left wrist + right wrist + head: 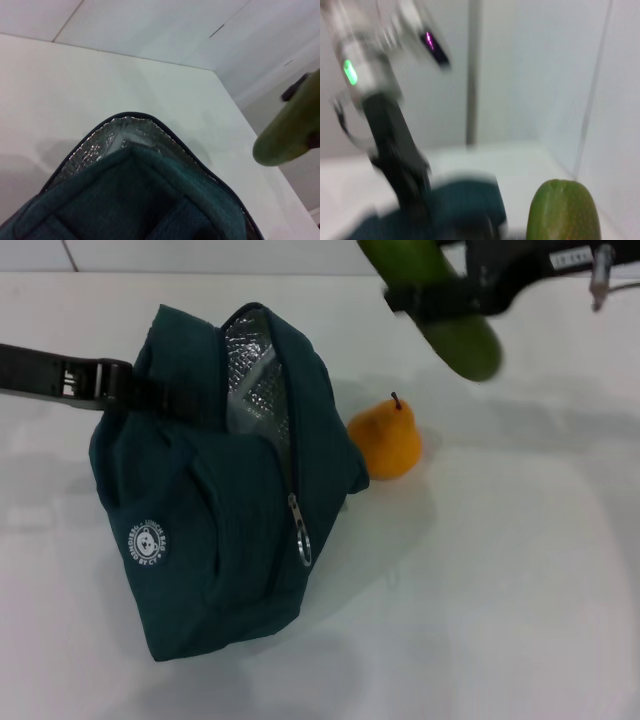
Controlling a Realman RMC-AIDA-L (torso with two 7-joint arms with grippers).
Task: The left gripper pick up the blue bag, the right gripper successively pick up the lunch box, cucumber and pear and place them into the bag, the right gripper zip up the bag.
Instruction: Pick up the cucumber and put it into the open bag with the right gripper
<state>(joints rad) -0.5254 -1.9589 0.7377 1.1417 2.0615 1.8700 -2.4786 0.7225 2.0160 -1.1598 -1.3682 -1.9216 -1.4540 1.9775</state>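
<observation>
Over the white table (520,570), right gripper (440,298) clamped the cucumber (462,340) aloft, left gripper (118,383) gripped the unzipped blue bag (215,540), pear (387,440) beside it.

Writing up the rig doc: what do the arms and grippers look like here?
The left gripper is a flat black claw with small metal parts on its side. In the right wrist view it hangs from a silver cylindrical wrist with a green lamp. The right gripper is black too, with a white label strip and a thin metal pin behind it.
</observation>
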